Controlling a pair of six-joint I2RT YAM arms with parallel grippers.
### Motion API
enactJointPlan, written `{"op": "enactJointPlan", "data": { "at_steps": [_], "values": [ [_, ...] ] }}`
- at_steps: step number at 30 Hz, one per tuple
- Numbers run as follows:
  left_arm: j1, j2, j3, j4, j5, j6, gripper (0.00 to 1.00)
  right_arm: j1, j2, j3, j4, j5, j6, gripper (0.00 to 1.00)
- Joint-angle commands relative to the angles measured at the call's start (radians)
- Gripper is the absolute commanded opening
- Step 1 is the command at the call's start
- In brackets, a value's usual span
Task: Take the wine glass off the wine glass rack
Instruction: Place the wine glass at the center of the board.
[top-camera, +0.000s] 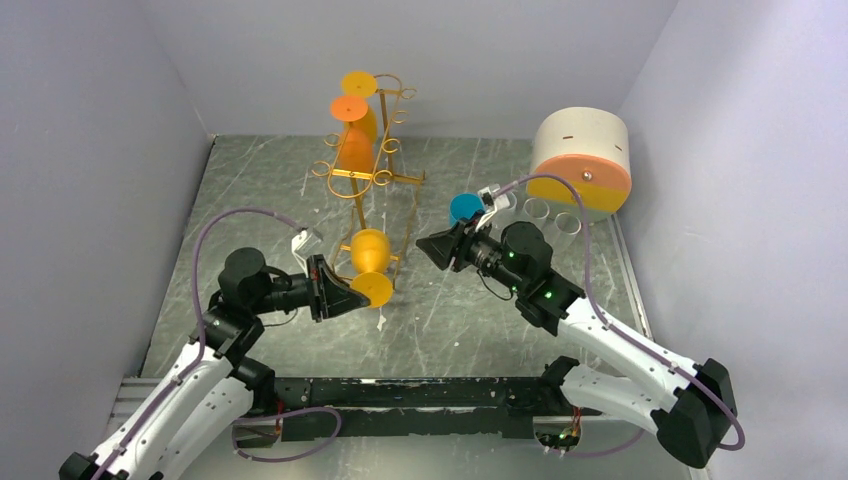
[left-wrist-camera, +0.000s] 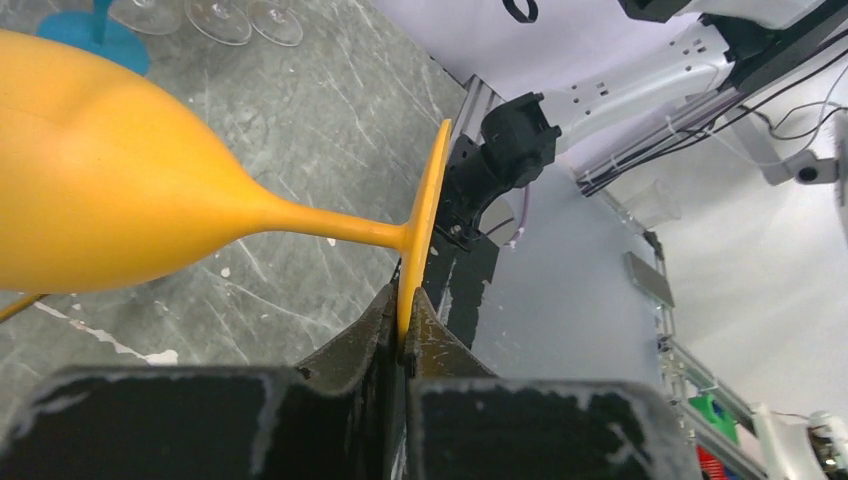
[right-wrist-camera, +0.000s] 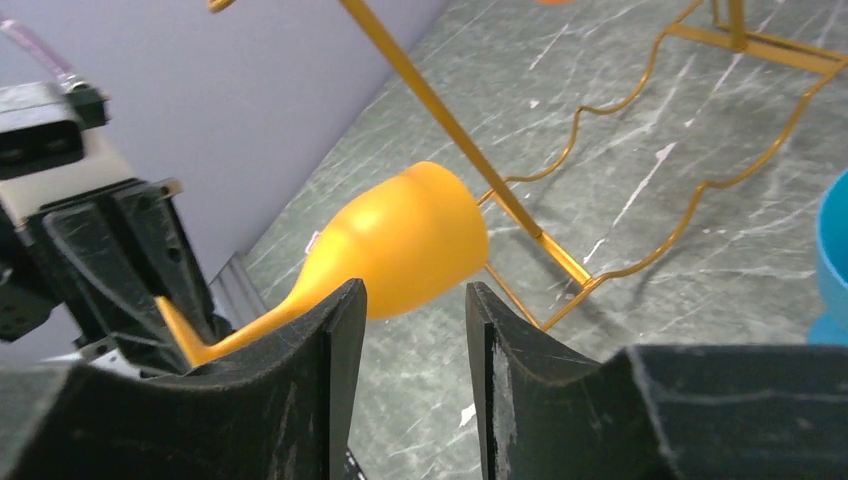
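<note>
Black left fingers (left-wrist-camera: 355, 340) pinch tight on the edge of the flat round foot of the orange wine glass (left-wrist-camera: 120, 190). The glass is held tilted in the air, foot up, at the near end of the gold wine glass rack (right-wrist-camera: 430, 100). Its bowl is just beside the rack's low wires; I cannot tell if they touch. The right fingers (right-wrist-camera: 320, 370) are partly apart, holding nothing, to the right of the rack. Two more orange glasses (top-camera: 355, 148) hang at the rack's far end.
</note>
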Motion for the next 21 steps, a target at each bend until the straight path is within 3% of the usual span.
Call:
{"op": "enactJointPlan", "data": {
  "at_steps": [1,5,10,12,16,21],
  "values": [
    [-0.007,-0.029,0.054,-0.089,-0.02,0.117,0.07,-0.005,-0.014,0.001,0.002,0.107,-0.017,0.47],
    [-0.007,-0.035,0.049,-0.1,0.001,0.165,0.07,-0.007,0.002,0.018,-0.008,0.095,-0.008,0.56],
    [-0.007,-0.021,0.046,-0.077,0.068,0.255,0.07,-0.055,0.066,0.074,-0.066,-0.021,-0.008,0.6],
    [-0.007,-0.011,0.05,-0.067,0.106,0.294,0.07,-0.113,0.095,0.098,-0.094,-0.13,0.018,0.6],
    [-0.007,0.005,0.047,0.015,0.193,0.356,0.07,-0.198,0.147,0.076,0.018,-0.459,0.078,0.61],
    [-0.009,0.036,0.081,-0.012,0.25,0.495,0.07,-0.202,0.209,0.128,-0.052,-0.576,0.036,0.65]
  ]
}}
